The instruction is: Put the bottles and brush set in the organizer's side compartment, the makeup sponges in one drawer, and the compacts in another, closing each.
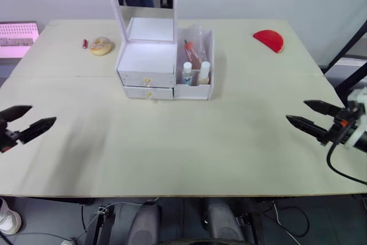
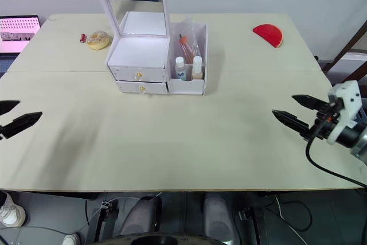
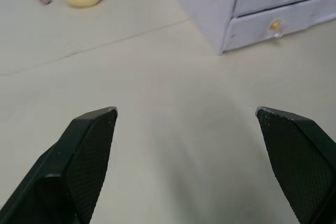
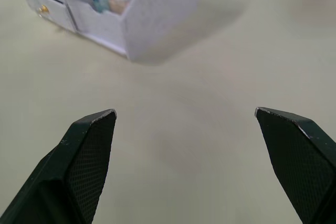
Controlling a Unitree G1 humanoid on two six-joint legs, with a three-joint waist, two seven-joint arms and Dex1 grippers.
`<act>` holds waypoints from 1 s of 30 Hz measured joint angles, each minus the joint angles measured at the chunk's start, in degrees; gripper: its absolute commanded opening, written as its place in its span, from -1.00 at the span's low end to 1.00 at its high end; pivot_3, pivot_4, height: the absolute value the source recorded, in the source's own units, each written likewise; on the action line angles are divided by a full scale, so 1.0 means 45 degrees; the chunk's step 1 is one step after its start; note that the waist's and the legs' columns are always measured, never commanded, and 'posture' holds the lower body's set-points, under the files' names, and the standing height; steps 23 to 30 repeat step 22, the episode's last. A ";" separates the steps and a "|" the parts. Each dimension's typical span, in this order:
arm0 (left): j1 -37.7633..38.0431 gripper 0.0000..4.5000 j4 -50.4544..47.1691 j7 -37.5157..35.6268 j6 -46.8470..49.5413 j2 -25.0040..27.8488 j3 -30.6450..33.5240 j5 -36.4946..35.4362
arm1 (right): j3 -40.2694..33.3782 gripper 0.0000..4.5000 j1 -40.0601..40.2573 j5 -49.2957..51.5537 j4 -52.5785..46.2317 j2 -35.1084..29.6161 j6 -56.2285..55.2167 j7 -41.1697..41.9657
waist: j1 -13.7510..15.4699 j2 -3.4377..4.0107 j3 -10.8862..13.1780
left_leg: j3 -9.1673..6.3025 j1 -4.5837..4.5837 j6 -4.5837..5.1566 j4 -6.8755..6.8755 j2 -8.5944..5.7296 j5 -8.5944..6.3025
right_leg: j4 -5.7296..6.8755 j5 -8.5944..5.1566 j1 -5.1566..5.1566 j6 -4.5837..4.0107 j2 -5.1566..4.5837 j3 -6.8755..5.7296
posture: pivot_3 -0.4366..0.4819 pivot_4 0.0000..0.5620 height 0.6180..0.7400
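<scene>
White and boxy, the organizer (image 1: pixel 163 61) sits at the back middle of the table (image 1: pixel 183 153). Both drawers (image 1: pixel 148 85) look shut. Two small bottles (image 1: pixel 195 73) and a brush set (image 1: pixel 193 51) stand in its side part. The left gripper (image 1: pixel 28 120) and right gripper (image 1: pixel 308 115) hang wide open, holding nothing, well apart from it. A careless reach could bump the organizer and tip the bottles.
</scene>
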 measured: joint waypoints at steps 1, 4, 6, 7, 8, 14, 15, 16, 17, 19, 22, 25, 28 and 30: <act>0.0286 0.98 -0.0083 0.0042 -0.0002 -0.0112 0.0147 -0.0024 | -0.0028 1.00 0.0036 -0.0137 0.0227 0.0008 -0.0232 0.0178 | -0.0001 0.0000 0.0000 | 0.0002 0.0001 0.0000 0.0006 0.0000 0.0000 | 0.0002 0.0000 0.0000 0.0000 -0.0002 0.0001 | -0.05 -0.47 0.99; 0.0732 0.98 -0.0328 0.0236 -0.0137 -0.0351 0.0294 -0.0025 | -0.0047 1.00 0.0040 -0.0352 0.0578 0.0044 -0.0780 0.0473 | 0.0001 -0.0002 -0.0001 | 0.0002 0.0005 -0.0002 0.0018 0.0000 -0.0001 | 0.0003 0.0002 0.0003 -0.0004 -0.0002 0.0001 | -0.05 -0.47 0.99; 0.0856 0.98 -0.0551 0.0388 -0.0282 -0.0451 0.0323 -0.0028 | -0.0046 1.00 0.0032 -0.0426 0.0702 0.0045 -0.0804 0.0599 | 0.0016 -0.0003 -0.0002 | 0.0002 0.0004 -0.0004 0.0024 0.0001 -0.0002 | 0.0003 0.0002 0.0004 -0.0004 -0.0003 0.0001 | -0.05 -0.47 0.99; 0.0896 0.98 -0.0602 0.0473 -0.0316 -0.0452 0.0326 -0.0031 | -0.0044 1.00 0.0025 -0.0439 0.0723 0.0045 -0.0807 0.0646 | 0.0026 -0.0003 -0.0002 | 0.0002 0.0003 -0.0004 0.0025 0.0000 -0.0001 | 0.0003 0.0002 0.0004 -0.0004 -0.0004 0.0001 | -0.05 -0.47 0.99; 0.0916 0.98 -0.0629 0.0508 -0.0347 -0.0452 0.0331 -0.0037 | -0.0041 1.00 0.0022 -0.0447 0.0752 0.0045 -0.0814 0.0692 | 0.0027 -0.0003 -0.0002 | 0.0002 0.0002 -0.0004 0.0023 0.0000 -0.0002 | 0.0003 0.0002 0.0005 -0.0004 -0.0005 0.0001 | -0.05 -0.47 0.99; 0.0881 0.98 -0.0703 0.0696 -0.0485 -0.0454 0.0307 -0.0285 | -0.0039 1.00 0.0021 -0.0656 0.0777 0.0045 -0.0890 0.0757 | 0.0019 -0.0002 -0.0001 | 0.0003 -0.0002 -0.0004 0.0001 0.0000 -0.0002 | -0.0003 0.0001 0.0000 -0.0004 -0.0005 0.0000 | -0.05 -0.47 0.99; 0.0871 0.98 -0.0703 0.0714 -0.0505 -0.0450 0.0265 -0.0286 | -0.0040 1.00 0.0022 -0.0666 0.0776 0.0045 -0.0889 0.0756 | 0.0019 -0.0002 -0.0001 | 0.0003 -0.0001 -0.0004 0.0001 0.0000 -0.0002 | -0.0003 0.0001 0.0000 -0.0004 -0.0005 0.0000 | -0.05 -0.47 0.99; 0.0853 0.98 -0.0703 0.0717 -0.0520 -0.0446 0.0193 -0.0289 | -0.0039 1.00 0.0021 -0.0674 0.0776 0.0045 -0.0889 0.0755 | 0.0019 -0.0002 -0.0001 | 0.0004 -0.0002 -0.0004 0.0003 0.0000 -0.0002 | -0.0003 0.0001 0.0000 -0.0004 -0.0005 0.0001 | -0.05 -0.47 0.99; 0.0851 0.98 -0.0702 0.0718 -0.0527 -0.0445 0.0163 -0.0289 | -0.0040 1.00 0.0021 -0.0677 0.0775 0.0045 -0.0889 0.0754 | 0.0017 -0.0002 -0.0001 | 0.0003 -0.0001 -0.0004 0.0006 0.0000 -0.0002 | -0.0002 0.0001 0.0000 -0.0004 -0.0005 0.0001 | -0.05 -0.47 0.99; 0.0799 0.98 -0.0700 0.0720 -0.0561 -0.0440 0.0084 -0.0291 | -0.0039 1.00 0.0022 -0.0691 0.0774 0.0045 -0.0888 0.0736 | 0.0016 -0.0003 -0.0001 | 0.0004 -0.0001 -0.0004 0.0012 0.0000 -0.0002 | -0.0002 0.0001 0.0001 -0.0005 -0.0005 0.0001 | -0.05 -0.47 0.99; 0.0682 0.98 -0.0693 0.0710 -0.0750 -0.0376 -0.0186 -0.0291 | -0.0040 1.00 0.0023 -0.0690 0.0741 0.0047 -0.0861 0.0670 | 0.0013 -0.0002 -0.0002 | 0.0004 0.0002 -0.0004 0.0016 0.0000 -0.0002 | 0.0000 0.0002 0.0002 -0.0005 -0.0005 0.0001 | -0.05 -0.47 0.99; 0.0682 0.98 -0.0693 0.0710 -0.0750 -0.0376 -0.0186 -0.0291 | -0.0040 1.00 0.0023 -0.0690 0.0741 0.0047 -0.0861 0.0670 | 0.0013 -0.0002 -0.0002 | 0.0004 0.0002 -0.0004 0.0016 0.0000 -0.0002 | 0.0000 0.0002 0.0002 -0.0005 -0.0005 0.0001 | -0.05 -0.47 0.99; 0.0682 0.98 -0.0693 0.0710 -0.0750 -0.0376 -0.0186 -0.0291 | -0.0040 1.00 0.0023 -0.0690 0.0741 0.0047 -0.0861 0.0670 | 0.0013 -0.0002 -0.0002 | 0.0004 0.0002 -0.0004 0.0016 0.0000 -0.0002 | 0.0000 0.0002 0.0002 -0.0005 -0.0005 0.0001 | -0.05 -0.47 0.99; 0.0682 0.98 -0.0693 0.0710 -0.0750 -0.0376 -0.0186 -0.0291 | -0.0040 1.00 0.0023 -0.0690 0.0741 0.0047 -0.0861 0.0670 | 0.0013 -0.0002 -0.0002 | 0.0004 0.0002 -0.0004 0.0016 0.0000 -0.0002 | 0.0000 0.0002 0.0002 -0.0005 -0.0005 0.0001 | -0.05 -0.47 0.99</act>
